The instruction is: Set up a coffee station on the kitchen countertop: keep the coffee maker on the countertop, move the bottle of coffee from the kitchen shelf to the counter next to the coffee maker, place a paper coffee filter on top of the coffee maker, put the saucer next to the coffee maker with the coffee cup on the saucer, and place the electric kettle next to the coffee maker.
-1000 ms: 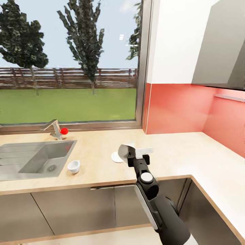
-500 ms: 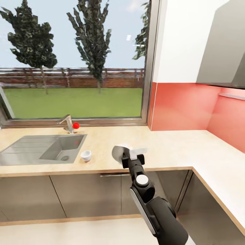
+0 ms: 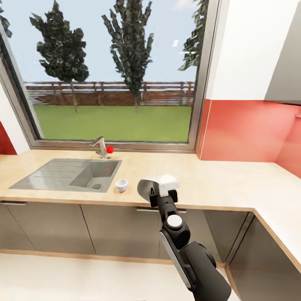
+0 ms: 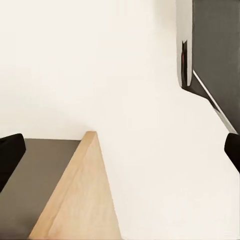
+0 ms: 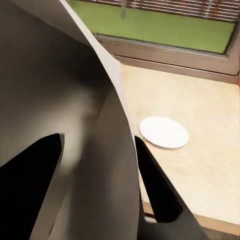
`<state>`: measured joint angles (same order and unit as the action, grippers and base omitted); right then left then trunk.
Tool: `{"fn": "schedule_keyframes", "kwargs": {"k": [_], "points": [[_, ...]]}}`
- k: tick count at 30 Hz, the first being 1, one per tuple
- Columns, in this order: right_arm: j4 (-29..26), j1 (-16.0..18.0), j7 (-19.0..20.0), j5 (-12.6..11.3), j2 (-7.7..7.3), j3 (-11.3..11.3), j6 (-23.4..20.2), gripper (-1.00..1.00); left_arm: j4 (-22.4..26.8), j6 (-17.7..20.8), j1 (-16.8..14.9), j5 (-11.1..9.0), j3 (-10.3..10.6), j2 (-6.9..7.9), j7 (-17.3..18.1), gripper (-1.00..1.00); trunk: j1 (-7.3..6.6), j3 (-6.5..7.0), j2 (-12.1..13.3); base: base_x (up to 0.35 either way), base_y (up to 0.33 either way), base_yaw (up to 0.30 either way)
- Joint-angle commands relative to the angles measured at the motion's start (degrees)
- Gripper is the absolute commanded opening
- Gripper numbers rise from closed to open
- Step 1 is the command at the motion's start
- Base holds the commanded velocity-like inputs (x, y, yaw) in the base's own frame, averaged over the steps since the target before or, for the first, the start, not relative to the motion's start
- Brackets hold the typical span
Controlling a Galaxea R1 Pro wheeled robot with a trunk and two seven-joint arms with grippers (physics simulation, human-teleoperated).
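The kitchen bench [image 3: 234, 184], a long light wood-grain worktop over grey cabinet fronts, runs under a wide window and turns a corner at the far end from the sink [image 3: 71, 173]. The steel sink is set into the bench below the window, with a tap [image 3: 100, 147] at its back edge.

The right tool [image 3: 161, 190] hovers over the bench's front edge, beyond the sink's basin end. It is pinching the paper coffee filter [image 3: 146, 188], a pale curved sheet; in the right wrist view the filter [image 5: 95, 125] sits clamped between the two dark fingers. The left tool [image 4: 120, 150] is spread with nothing between its tips, over pale floor.

The saucer [image 5: 164, 132] lies flat on the bench, farther from the sink than the tool and bare. The coffee cup [image 3: 121, 184] stands upright on the bench just beside the sink's basin, well apart from the saucer.

Judged from this, the task is early. The filter is picked up but not placed. The cup is not yet on the saucer. How the coffee maker, kettle and bottle stand cannot be judged here.
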<state>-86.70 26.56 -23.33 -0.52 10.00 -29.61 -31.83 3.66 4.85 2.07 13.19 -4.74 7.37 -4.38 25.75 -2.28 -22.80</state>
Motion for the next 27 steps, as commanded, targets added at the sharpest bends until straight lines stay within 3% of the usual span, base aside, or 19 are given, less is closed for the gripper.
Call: {"fn": "schedule_keyframes", "kwargs": {"k": [1, 14, 18, 21, 25, 27], "points": [[0.0, 0.1, -0.3, -0.1, 0.00, -0.1, -0.3, -1.00, 0.3, 0.4, 0.1, 0.5, -0.5, -0.04, 0.0, 1.00, 0.04, -0.16, -0.1, -0.001, 0.000, 0.242], [0.1, 0.1, -0.3, -0.1, 0.00, -0.1, -0.3, -1.00, 2.9, -0.1, 0.0, 0.4, -0.7, -0.25, 0.5, 1.00, 0.04, -0.65, -0.1, 0.000, 0.000, 0.249], [0.1, 0.1, -0.3, -0.1, 0.00, -0.1, -0.3, -1.00, 3.9, -3.0, 0.0, 0.2, -0.8, -0.25, 0.6, 1.00, 0.04, -0.75, -0.1, 0.000, 0.000, 0.264], [0.1, 0.1, -0.3, -0.1, 0.00, -0.1, -0.3, -1.00, 4.2, -6.5, 0.0, -1.7, -0.9, -0.31, 0.7, 1.00, 0.04, -0.82, -0.1, 0.000, 0.000, 0.266], [0.1, 0.1, -0.3, -0.1, 0.00, -0.1, -0.3, -1.00, 4.3, -7.7, 0.0, -5.2, -0.7, -0.26, 0.8, 1.00, 0.04, -0.91, -0.1, 0.000, 0.000, 0.267], [0.1, 0.1, -0.3, -0.1, 0.00, -0.1, -0.3, -1.00, 4.2, -7.7, 0.0, -6.0, -0.6, -0.23, 0.8, 1.00, 0.04, -0.96, -0.1, 0.000, 0.000, 0.267]]}}
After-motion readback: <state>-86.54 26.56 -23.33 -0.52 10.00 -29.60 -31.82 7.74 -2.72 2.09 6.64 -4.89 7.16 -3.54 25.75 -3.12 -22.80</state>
